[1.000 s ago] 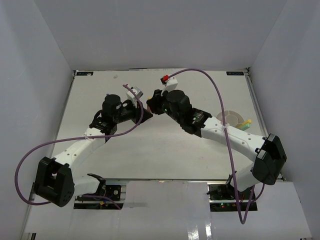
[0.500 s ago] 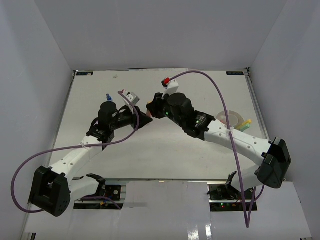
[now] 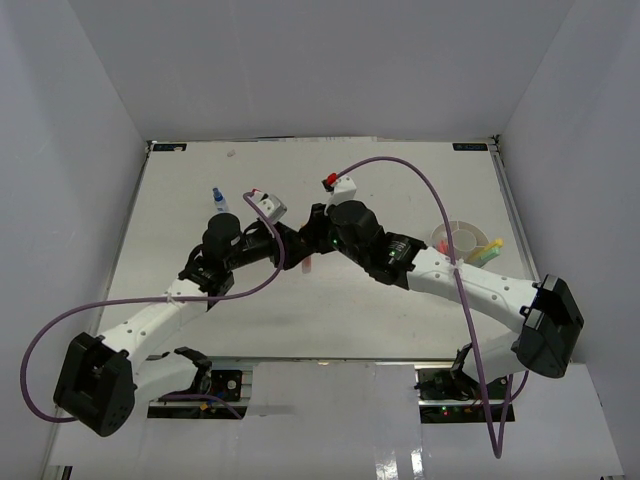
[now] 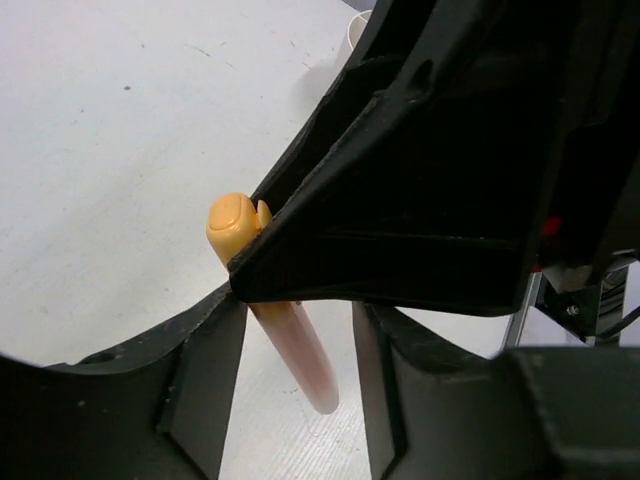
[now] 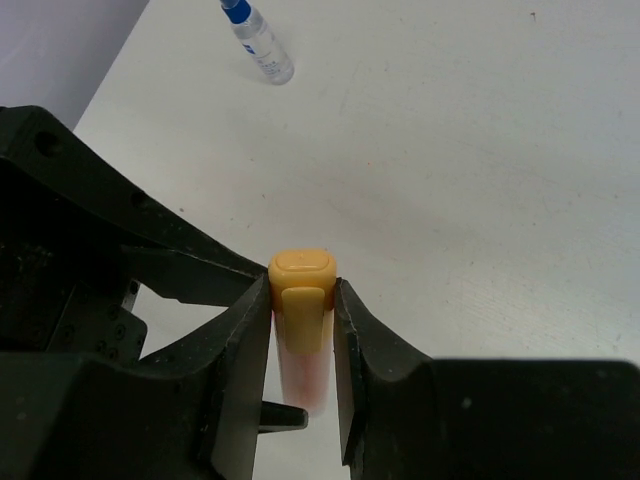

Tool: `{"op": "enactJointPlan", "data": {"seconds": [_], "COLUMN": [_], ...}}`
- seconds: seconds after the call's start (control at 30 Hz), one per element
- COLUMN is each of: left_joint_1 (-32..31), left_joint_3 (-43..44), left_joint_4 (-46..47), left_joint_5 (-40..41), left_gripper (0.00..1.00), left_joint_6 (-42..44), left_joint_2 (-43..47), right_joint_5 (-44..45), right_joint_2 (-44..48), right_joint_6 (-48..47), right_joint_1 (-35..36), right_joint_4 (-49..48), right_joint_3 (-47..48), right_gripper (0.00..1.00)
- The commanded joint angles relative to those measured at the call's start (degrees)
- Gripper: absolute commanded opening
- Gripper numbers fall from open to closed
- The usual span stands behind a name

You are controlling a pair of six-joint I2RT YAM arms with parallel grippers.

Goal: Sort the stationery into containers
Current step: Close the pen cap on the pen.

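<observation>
Right wrist view: clamped firmly on an orange marker (image 5: 301, 335) with the right end effector (image 5: 301, 300), yellow cap and clip toward the camera, pale barrel pointing away toward the tabletop (image 5: 500, 150). Left wrist view: that marker sitting between the parted fingers (image 4: 205, 380) of the left end effector (image 4: 300, 310), close against one finger, a clear gap beside the other. Crowded from above and right by the right arm's black housing.

Lying well apart toward the far left: blue-capped bottle (image 5: 257, 42). Near the right edge, well clear of both end effectors: round white tub (image 3: 437, 240) holding yellow and green pens (image 3: 488, 247), crossed in the top view by a purple cable (image 3: 400, 161).

Meeting nose to nose mid-tabletop. Bare white surface all around, closed in by walls (image 3: 90, 150) left, right and far.
</observation>
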State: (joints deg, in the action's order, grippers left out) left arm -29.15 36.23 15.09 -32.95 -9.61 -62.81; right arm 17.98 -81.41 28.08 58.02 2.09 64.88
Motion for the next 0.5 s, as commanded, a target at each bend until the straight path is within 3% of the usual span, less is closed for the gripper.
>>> {"op": "enactJointPlan", "data": {"seconds": [0.0, 0.33, 0.47], "left_joint_1": [-1.0, -1.26, -1.26], "left_joint_3": [2.27, 1.04, 2.09], "left_joint_4": [5.91, 0.73, -5.15], "left_joint_5": [0.43, 0.16, 6.82], "left_gripper": [0.58, 0.86, 0.96], "left_joint_6": [-0.23, -2.52, -5.06], "left_joint_2": [2.95, 3.83, 3.83], "right_joint_5": [1.0, 8.82, 12.68], "right_joint_2": [-0.42, 3.87, 10.2], "right_joint_6": [-0.04, -3.38, -5.39], "right_joint_1": [0.6, -3.95, -9.32], "right_joint_4": [2.92, 2.83, 2.92], "right_joint_3": [-0.98, -3.08, -8.27], "right_gripper": [0.08, 0.08, 0.08]}}
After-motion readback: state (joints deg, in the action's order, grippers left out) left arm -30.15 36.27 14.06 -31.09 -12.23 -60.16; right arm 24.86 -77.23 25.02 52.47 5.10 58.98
